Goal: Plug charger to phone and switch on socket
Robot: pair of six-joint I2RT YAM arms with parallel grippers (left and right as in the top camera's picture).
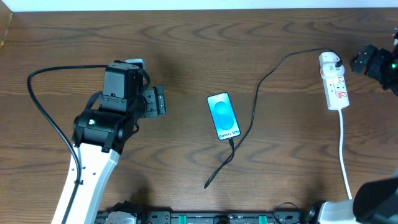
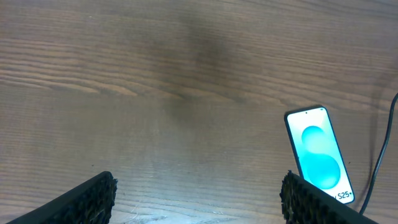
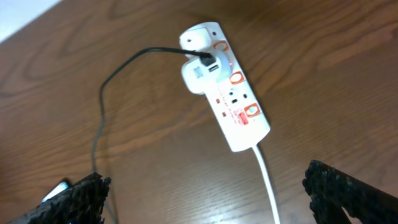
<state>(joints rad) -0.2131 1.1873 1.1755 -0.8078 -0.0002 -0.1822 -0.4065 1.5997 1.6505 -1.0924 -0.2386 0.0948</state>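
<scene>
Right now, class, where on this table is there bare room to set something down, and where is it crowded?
Bare wood lies between the left gripper and the phone, and between the charger cable and the socket's white cord. It is crowded at the socket, where the cable, the cord and the right gripper sit close together.

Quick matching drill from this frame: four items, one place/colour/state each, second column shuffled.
Column one:
1. phone
2. socket
3. charger
4. left gripper

Column two:
A. white, far right in the overhead view
B. thin and black, running from the socket toward the phone
C. blue screen, lying mid-scene
D. open, left of the phone

Pairs: 1-C, 2-A, 3-B, 4-D
</scene>
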